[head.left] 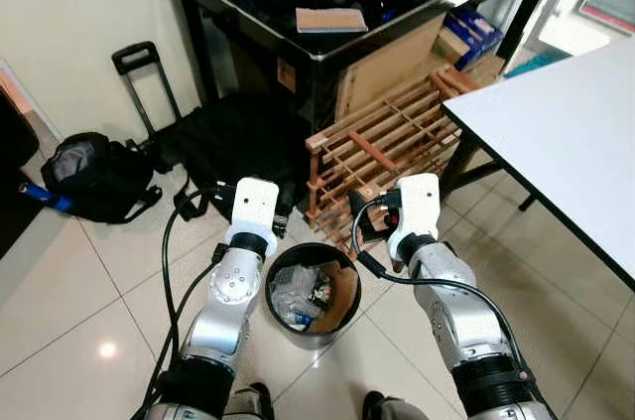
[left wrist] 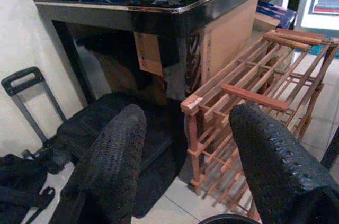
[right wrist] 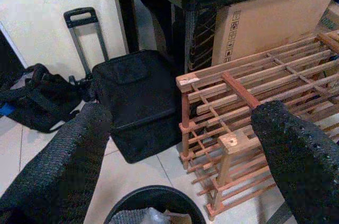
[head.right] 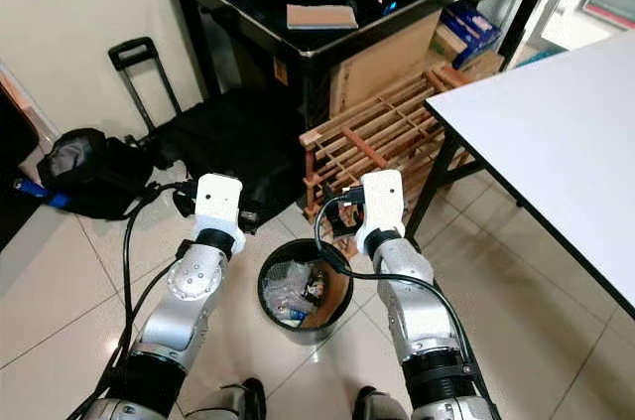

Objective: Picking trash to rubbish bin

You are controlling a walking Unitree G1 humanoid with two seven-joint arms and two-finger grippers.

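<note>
The rubbish bin (head.left: pixel 313 293) stands on the tiled floor (head.left: pixel 79 281) directly in front of the robot, and serves as the reference for all positions below. It already contains crumpled plastic and a piece of brown cardboard (head.left: pixel 342 299), which suggests the deposit step is complete or nearly so.

The left gripper (left wrist: pixel 185 166) is raised beside the bin's left rim; its two black fingers are spread wide with nothing between them. The right gripper (right wrist: pixel 180 155) is raised beside the bin's right rim, fingers likewise spread and empty. Both point past the bin toward the wooden rack (head.left: pixel 382 157), which leans behind the bin against a black table (head.left: pixel 327 38). This symmetrical, released posture is consistent with arms held clear of the bin opening so the head camera keeps an unobstructed look into it.

A black wheeled case (head.left: pixel 223 142) lies behind the bin to its left, with a black bag (head.left: pixel 89 177) farther left. A white table (head.left: pixel 566 132) stands to the bin's right.

No loose trash can be made out on the floor near the bin.
</note>
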